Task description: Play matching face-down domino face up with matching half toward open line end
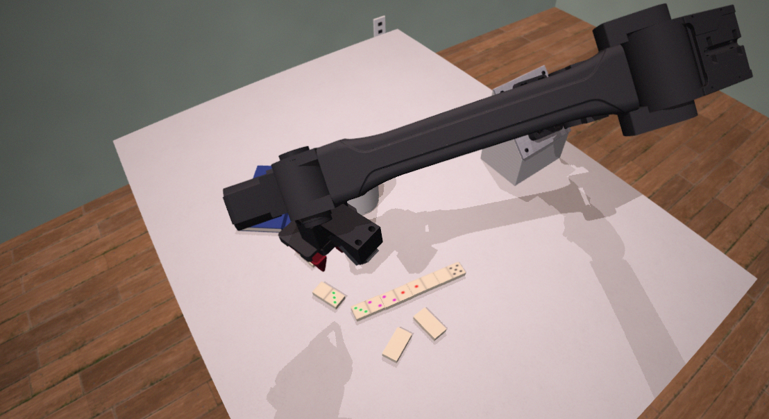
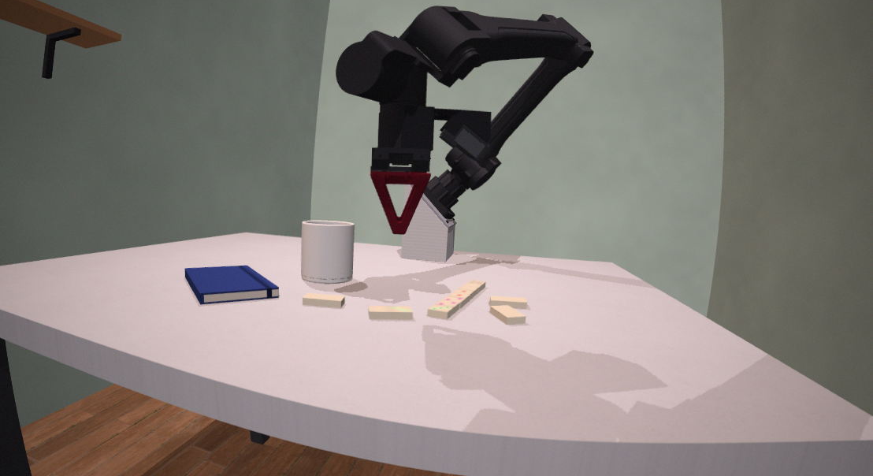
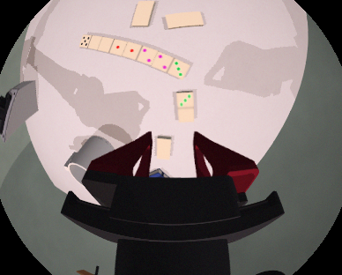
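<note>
1. Cream domino (image 1: 328, 294) (image 2: 390, 313) (image 3: 185, 107), three and blank: flat and face up on the tabletop (image 1: 193, 163) (image 2: 342, 362) (image 3: 252, 40), at 10 o'clock from the line's (image 1: 409, 289) (image 2: 456, 299) (image 3: 131, 50) green end in the top view; apart from it, not yet played.
2. Tool (image 1: 329, 254) (image 2: 399, 231) (image 3: 172, 137) raised, about half open, with nothing between its fingers.
3. Probably due next: a grip on the three-blank. Open wider, straddle its long sides, descend level, close gently.
4. Lift clear before turning. Swing anticlockwise by nearly two hours, bringing the three to face roughly 2 o'clock.
5. Set down beyond the green end, at 8 o'clock; ease to touching, without shoving any joint. Check alignment, then release straight up.
6. Keep off the face-down spare (image 2: 323, 300) (image 3: 164, 147) near the tool, and the lower pair (image 1: 397, 344) (image 2: 507, 314) (image 3: 184, 19).
7. No brand, label or writing legible on notebook (image 1: 271, 223) (image 2: 228, 280) (image 3: 157, 174) or mug (image 1: 366, 200) (image 2: 327, 251) (image 3: 93, 151); only coloured pips to read.
</note>
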{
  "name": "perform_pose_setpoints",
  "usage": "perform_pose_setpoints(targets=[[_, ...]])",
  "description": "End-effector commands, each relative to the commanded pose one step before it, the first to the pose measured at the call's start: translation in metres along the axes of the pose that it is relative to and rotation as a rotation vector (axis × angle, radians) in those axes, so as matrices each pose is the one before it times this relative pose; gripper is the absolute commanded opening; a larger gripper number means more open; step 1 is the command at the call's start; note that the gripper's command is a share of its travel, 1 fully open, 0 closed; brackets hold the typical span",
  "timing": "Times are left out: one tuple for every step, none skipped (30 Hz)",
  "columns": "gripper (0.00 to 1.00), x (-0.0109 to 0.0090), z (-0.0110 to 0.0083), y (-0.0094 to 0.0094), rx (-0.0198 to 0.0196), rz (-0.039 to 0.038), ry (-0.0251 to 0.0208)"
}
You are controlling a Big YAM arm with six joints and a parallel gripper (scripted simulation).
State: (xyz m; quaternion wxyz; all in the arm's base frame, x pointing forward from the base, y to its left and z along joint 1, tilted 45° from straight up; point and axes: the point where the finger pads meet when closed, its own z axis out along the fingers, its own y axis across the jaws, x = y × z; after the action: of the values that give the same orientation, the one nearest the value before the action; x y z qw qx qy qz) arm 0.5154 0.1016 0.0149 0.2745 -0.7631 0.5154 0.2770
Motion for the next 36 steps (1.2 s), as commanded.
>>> perform_pose_setpoints(targets=[[0.43,0.00557,-0.01034,-0.01107,0.01673,-0.01053,0.00798],[0.43,0.00000,0.00000,0.00000,0.00000,0.00000,0.00000],[0.43,0.00000,0.00000,0.00000,0.00000,0.00000,0.00000],[0.43,0.00000,0.00000,0.00000,0.00000,0.00000,0.00000],[0.43,0.00000,0.00000,0.00000,0.00000,0.00000,0.00000],[0.43,0.00000,0.00000,0.00000,0.00000,0.00000,0.00000],[0.43,-0.00418,0.00476,0.00799,-0.00957,0.01067,-0.00539],[0.43,0.00097,-0.00119,-0.00187,0.00061,-0.00068,0.00034],[0.43,0.00097,-0.00119,-0.00187,0.00061,-0.00068,0.00034],[0.43,0.00097,-0.00119,-0.00187,0.00061,-0.00068,0.00034],[0.43,0.00097,-0.00119,-0.00187,0.00061,-0.00068,0.00034],[0.43,0.00097,-0.00119,-0.00187,0.00061,-0.00068,0.00034],[0.43,0.00098,-0.00118,-0.00187,0.00061,-0.00068,0.00034],[0.43,0.00098,-0.00118,-0.00187,0.00061,-0.00068,0.00034],[0.43,0.00098,-0.00118,-0.00187,0.00061,-0.00068,0.00034],[0.43,0.00098,-0.00118,-0.00187,0.00061,-0.00068,0.00034],[0.43,0.00000,0.00000,0.00000,0.00000,0.00000,0.00000],[0.43,0.00000,0.00000,0.00000,0.00000,0.00000,0.00000],[0.43,0.00000,0.00000,0.00000,0.00000,0.00000,0.00000],[0.43,0.00000,0.00000,0.00000,0.00000,0.00000,0.00000],[0.43,0.00000,0.00000,0.00000,0.00000,0.00000,0.00000],[0.43,0.00000,0.00000,0.00000,0.00000,0.00000,0.00000],[0.43,0.00000,0.00000,0.00000,0.00000,0.00000,0.00000],[0.43,-0.00662,0.01067,0.00684,-0.00858,0.05921,-0.00446],[0.43,0.00038,0.00213,-0.00122,0.00156,0.04928,-0.00142],[0.43,0.00032,0.00213,-0.00123,0.00156,0.04928,-0.00142],[0.43,0.00026,0.00213,-0.00124,0.00156,0.04928,-0.00142],[0.43,0.00020,0.00213,-0.00125,0.00156,0.04928,-0.00142],[0.43,0.00015,0.00213,-0.00126,0.00156,0.04928,-0.00142],[0.43,0.00009,0.00213,-0.00126,0.00156,0.04928,-0.00142],[0.43,0.00003,0.00214,-0.00126,0.00156,0.04928,-0.00142],[0.43,-0.00003,0.00214,-0.00125,0.00156,0.04928,-0.00142],[0.43,-0.00009,0.00214,-0.00125,0.00156,0.04928,-0.00142],[0.43,0.00000,0.00000,0.00000,0.00000,0.00000,0.00000],[0.43,0.00000,0.00000,0.00000,0.00000,0.00000,0.00000],[0.43,0.00000,0.00000,0.00000,0.00000,0.00000,0.00000]])
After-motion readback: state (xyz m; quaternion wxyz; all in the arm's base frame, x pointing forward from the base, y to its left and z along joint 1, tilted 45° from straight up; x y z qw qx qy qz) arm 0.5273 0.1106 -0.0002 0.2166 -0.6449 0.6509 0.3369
